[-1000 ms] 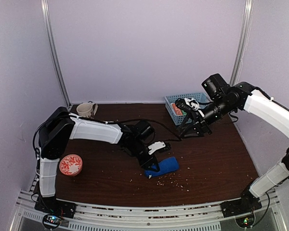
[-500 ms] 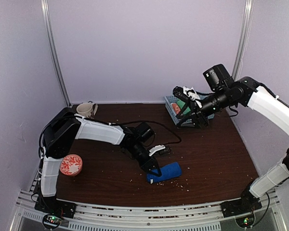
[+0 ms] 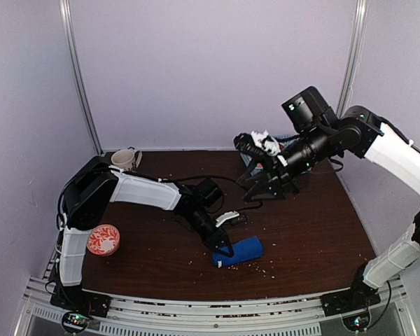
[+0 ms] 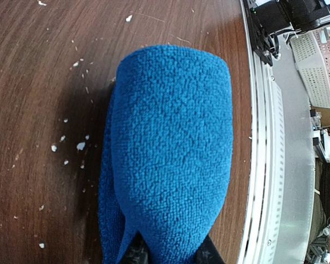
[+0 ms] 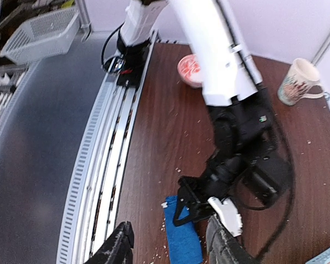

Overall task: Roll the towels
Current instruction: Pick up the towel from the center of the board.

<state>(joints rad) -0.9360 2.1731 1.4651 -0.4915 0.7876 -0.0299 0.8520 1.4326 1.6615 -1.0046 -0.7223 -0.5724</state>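
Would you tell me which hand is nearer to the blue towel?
Left. The left hand grips one end of the blue towel; the right hand hangs open in the air, farther back.

Open table [image 3: 315, 231] lies right of the blue towel [image 3: 239, 251]; the left arm [image 3: 143, 190] bars its left.

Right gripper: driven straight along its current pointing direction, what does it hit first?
Probably the left gripper, pinching the blue towel at one end. Both sit straight ahead of the open right gripper in its wrist view. Depth is unclear, so it might reach the towel itself first.
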